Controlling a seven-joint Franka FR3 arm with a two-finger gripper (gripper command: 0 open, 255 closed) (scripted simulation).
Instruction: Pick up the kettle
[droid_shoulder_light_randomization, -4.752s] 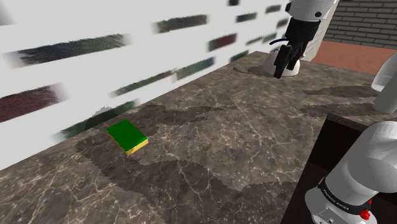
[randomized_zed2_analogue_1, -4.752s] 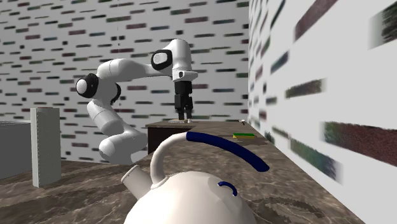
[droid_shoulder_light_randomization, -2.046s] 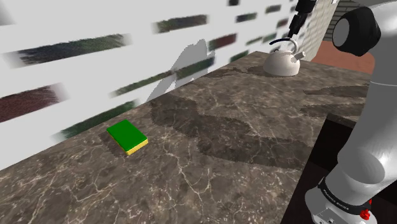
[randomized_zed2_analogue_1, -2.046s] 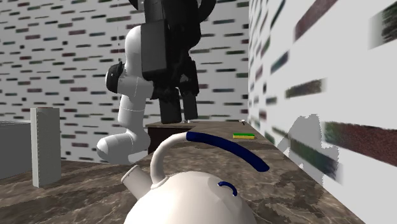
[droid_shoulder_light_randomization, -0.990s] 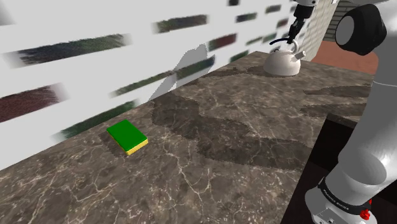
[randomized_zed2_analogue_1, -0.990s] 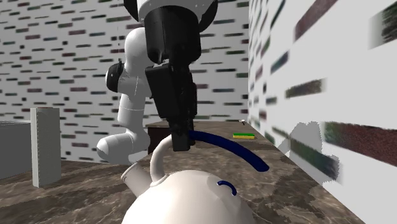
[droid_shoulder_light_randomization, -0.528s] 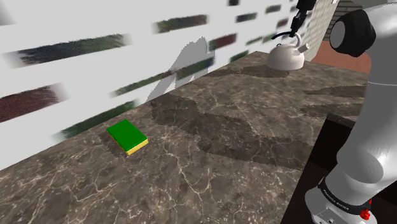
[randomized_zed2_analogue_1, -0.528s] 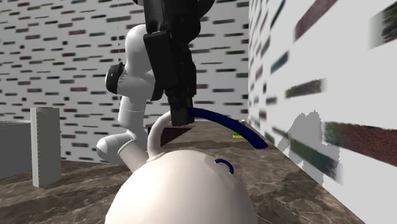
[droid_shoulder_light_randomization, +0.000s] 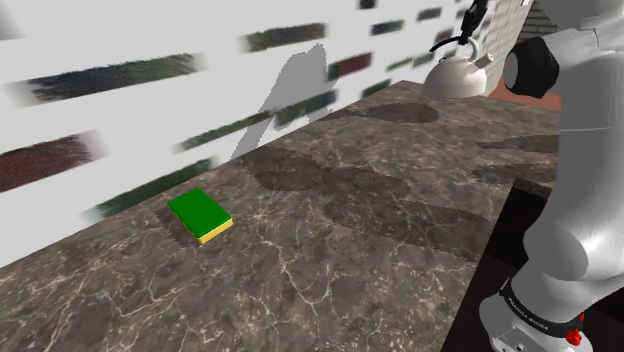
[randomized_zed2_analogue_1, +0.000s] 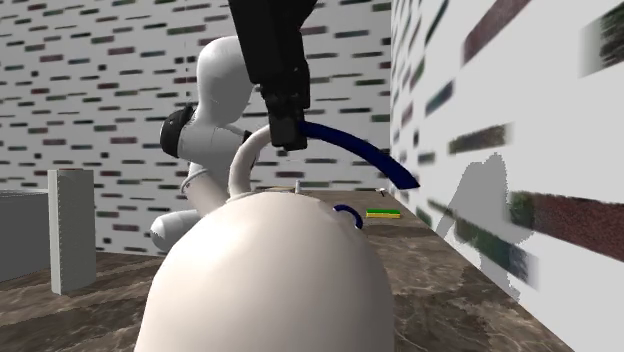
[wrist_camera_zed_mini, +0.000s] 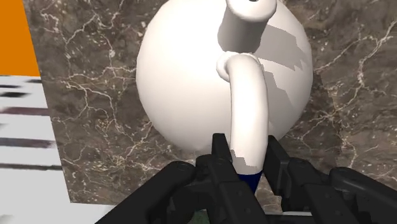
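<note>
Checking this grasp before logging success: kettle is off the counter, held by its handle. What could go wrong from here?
1. The gripper pinches only the thin handle, and the bulky kettle hangs below it, apparently tilted. It may pivot or slip between the fingers.
2. In the shoulder view the kettle hangs close to the wall, so a swing could knock it against that.

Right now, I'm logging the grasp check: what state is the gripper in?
Gripper: shut on the white kettle, fingers clasping its handle.
</note>
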